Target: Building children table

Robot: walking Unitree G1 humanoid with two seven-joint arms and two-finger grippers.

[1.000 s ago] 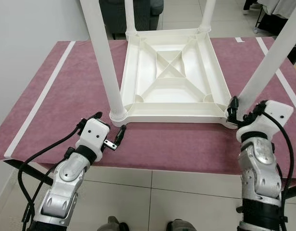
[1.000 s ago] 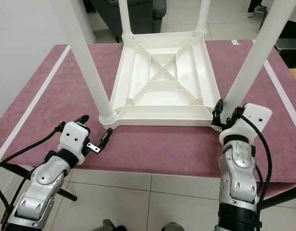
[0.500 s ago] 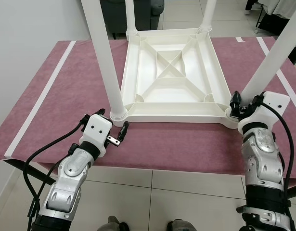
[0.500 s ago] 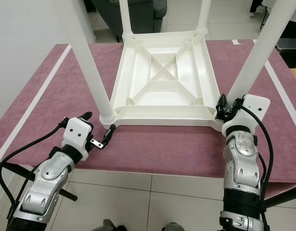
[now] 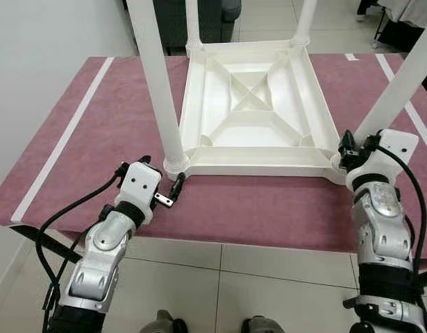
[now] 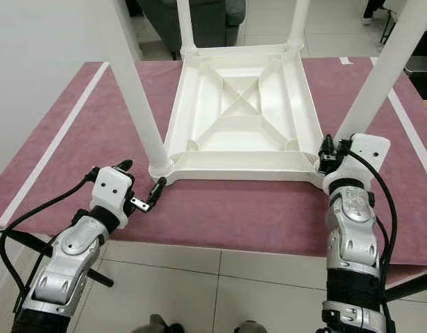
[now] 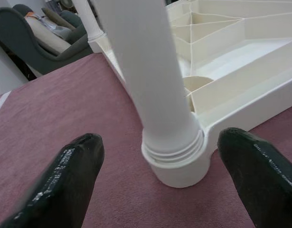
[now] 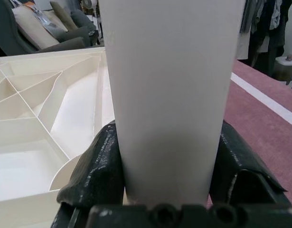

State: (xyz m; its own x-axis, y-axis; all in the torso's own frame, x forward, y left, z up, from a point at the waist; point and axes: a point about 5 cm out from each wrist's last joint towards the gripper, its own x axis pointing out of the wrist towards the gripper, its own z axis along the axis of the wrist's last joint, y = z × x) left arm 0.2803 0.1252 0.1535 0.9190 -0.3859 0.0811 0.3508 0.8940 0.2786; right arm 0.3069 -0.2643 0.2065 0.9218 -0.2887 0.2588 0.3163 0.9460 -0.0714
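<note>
My right tool (image 6: 327,148), at the right centre of the frame, is clamped around the base of the near right leg (image 6: 380,76) of the children's table (image 6: 241,111); in the wrist view both black fingers (image 8: 96,168) press against the white tube on either side. My left tool (image 5: 161,184), at the lower left centre, is spread wide with nothing between its fingers (image 7: 65,180); it sits low over the cloth, just before the near left leg (image 5: 157,83) where that leg enters its ribbed corner socket (image 7: 176,159), one finger to each side and apart from it. The children's table, white plastic, lies upside down in the upper centre of the frame, its cross-ribbed underside facing up and four legs standing upward. It rests on a table (image 5: 88,139) covered in maroon cloth with white stripes (image 5: 64,139) near both side edges. Below lies tiled floor (image 5: 227,277).
</note>
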